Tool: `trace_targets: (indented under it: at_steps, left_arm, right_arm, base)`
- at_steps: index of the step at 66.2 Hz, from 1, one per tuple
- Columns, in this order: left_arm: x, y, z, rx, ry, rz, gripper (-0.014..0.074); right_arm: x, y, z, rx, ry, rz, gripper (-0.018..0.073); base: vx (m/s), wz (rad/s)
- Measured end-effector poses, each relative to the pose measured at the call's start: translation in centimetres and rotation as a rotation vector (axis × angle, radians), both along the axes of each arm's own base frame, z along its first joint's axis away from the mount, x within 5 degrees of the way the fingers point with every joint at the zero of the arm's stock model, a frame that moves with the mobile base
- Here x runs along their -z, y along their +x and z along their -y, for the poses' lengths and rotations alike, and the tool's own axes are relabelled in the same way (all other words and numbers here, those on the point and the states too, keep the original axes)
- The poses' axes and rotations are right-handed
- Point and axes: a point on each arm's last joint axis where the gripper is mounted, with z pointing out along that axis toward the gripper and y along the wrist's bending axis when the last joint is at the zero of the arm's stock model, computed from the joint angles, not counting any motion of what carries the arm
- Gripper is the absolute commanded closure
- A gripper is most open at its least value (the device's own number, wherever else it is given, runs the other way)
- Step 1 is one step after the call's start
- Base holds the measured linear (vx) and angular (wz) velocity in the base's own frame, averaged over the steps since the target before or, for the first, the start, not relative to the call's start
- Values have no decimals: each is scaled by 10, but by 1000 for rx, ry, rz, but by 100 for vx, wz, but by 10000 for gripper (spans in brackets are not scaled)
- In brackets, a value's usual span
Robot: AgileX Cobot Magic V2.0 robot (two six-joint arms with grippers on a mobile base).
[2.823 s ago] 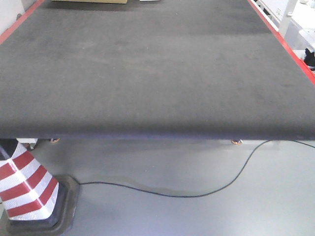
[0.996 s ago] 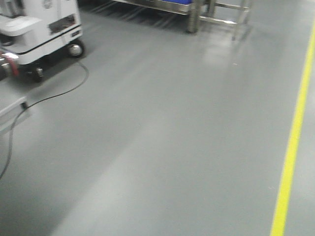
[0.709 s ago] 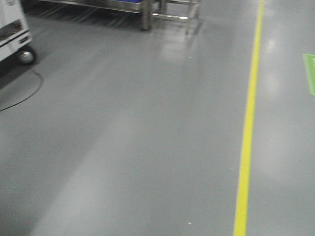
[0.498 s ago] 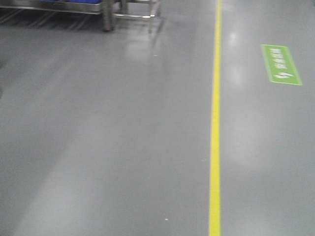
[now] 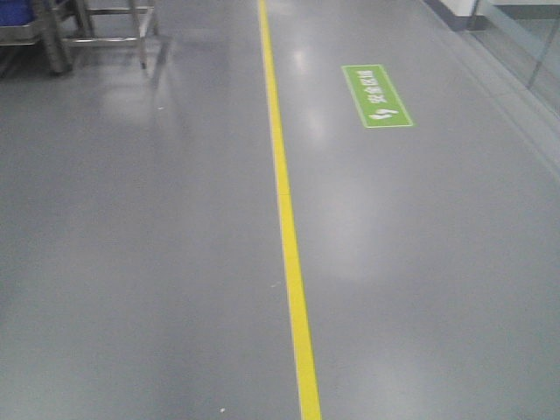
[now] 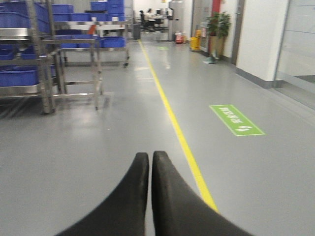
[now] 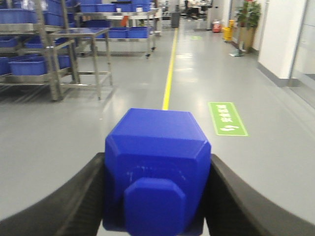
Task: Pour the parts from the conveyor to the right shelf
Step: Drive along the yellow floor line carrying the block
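My right gripper (image 7: 157, 169) is shut on a bright blue part (image 7: 157, 157), a cube-shaped block whose short stud faces the camera; black fingers (image 7: 78, 196) press both of its sides. In the left wrist view my left gripper (image 6: 150, 156) is shut, tips together, with nothing between them. The steel shelf (image 6: 47, 83) with deep blue bins (image 6: 19, 76) stands ahead on the left, and shows as the shelf (image 7: 51, 73) in the right wrist view. The shelf's legs (image 5: 57, 39) and the corner of a blue bin reach the front view's top left corner. The conveyor is out of view.
Grey floor lies ahead, crossed lengthwise by a yellow line (image 5: 289, 236) with a green floor sign (image 5: 376, 94) to its right. A white wall (image 6: 258, 39) runs along the right. More racks with blue bins (image 7: 123, 32) stand farther back, and a potted plant (image 6: 219, 24).
The front view has swung from the conveyor belt to open floor. The yellow line has slid from right to centre, the shelf legs to the top left, and the green sign has come in.
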Motion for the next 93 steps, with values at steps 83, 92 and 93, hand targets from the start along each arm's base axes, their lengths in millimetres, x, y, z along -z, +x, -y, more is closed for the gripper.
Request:
trace_targets:
  at_steps: [83,92,93]
  left_arm:
    - [0,0,0,0,0,0,603]
    - [0,0,0,0,0,0,603]
    - [0,0,0,0,0,0,603]
  right_arm:
    - [0,0,0,0,0,0,564]
    - [0,0,0,0,0,0,564]
    - [0,0,0,0,0,0,564]
  base:
    - [36,4]
    - [53,4]
    - [54,2]
